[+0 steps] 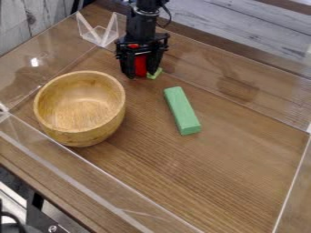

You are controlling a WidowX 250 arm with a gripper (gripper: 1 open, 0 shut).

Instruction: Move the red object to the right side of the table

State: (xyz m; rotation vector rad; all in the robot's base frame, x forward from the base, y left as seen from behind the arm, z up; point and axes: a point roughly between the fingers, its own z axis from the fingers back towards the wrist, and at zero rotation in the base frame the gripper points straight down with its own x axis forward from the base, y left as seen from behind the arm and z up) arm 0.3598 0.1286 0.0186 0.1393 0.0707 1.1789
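The red object point(142, 65) rests on the table point(231, 168) at the far middle, its light green leaf piece point(155, 74) poking out to the lower right. My gripper point(140, 69) points straight down over it. The black fingers point(124, 62) stand spread on either side of the red object, and the jaws look open around it rather than clamped. The lower part of the red object is partly hidden by the fingers.
A long green block point(181, 110) lies just right of and nearer than the gripper. A wooden bowl point(79, 107) stands at the left. A clear acrylic piece point(95, 29) stands at the back left. Low clear walls point(73, 177) edge the table.
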